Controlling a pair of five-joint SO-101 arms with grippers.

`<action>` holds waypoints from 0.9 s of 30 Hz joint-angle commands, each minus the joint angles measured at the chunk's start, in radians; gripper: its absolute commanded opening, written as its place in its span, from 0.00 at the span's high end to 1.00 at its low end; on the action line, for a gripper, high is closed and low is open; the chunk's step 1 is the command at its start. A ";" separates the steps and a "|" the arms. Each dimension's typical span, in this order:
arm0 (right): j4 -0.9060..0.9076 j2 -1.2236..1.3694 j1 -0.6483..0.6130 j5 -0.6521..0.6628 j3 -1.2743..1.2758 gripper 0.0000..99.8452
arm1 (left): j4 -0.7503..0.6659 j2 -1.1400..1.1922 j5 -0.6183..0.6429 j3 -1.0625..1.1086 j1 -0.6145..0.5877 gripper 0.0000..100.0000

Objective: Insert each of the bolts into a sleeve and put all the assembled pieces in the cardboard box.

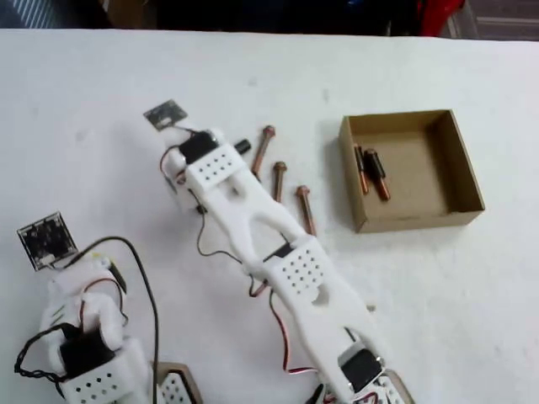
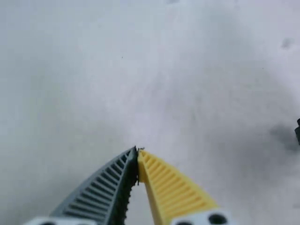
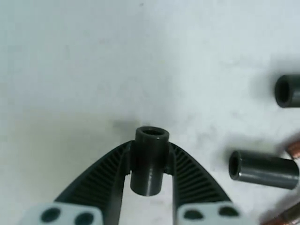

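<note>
— Between the fingers of the right gripper (image 3: 150, 146), what is there?
— One black sleeve (image 3: 150, 164), clamped round its middle, with its open end pointing out past the tips over the white table (image 3: 70, 70).
— And around it?
— A second sleeve (image 3: 263, 169) lies just beside it and a third sleeve (image 3: 287, 90) is near, both on the bolt side. Three copper bolts (image 1: 278, 181) lie in a row to the right. Further right is the cardboard box (image 1: 404, 220), with finished pieces (image 1: 370, 172) inside.
— The left gripper (image 2: 137, 159)?
— Clenched on nothing, at the near left, well apart from all of it.
— What could go wrong?
— I'd say the sleeve may pivot or slide in that narrow grip once a bolt pushes in. Round parts also roll, so a careless sweep of the arm could scatter them.
</note>
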 commanded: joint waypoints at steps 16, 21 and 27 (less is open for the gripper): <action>0.185 -0.239 0.027 0.015 -0.269 0.98 | -0.034 -0.008 -0.009 -0.034 0.035 0.98; 0.185 -0.487 0.053 0.017 -0.066 0.98 | -0.034 -0.008 -0.009 -0.034 0.035 0.98; 0.185 -0.791 0.110 0.107 0.221 0.98 | -0.032 -0.008 -0.009 -0.034 0.035 0.98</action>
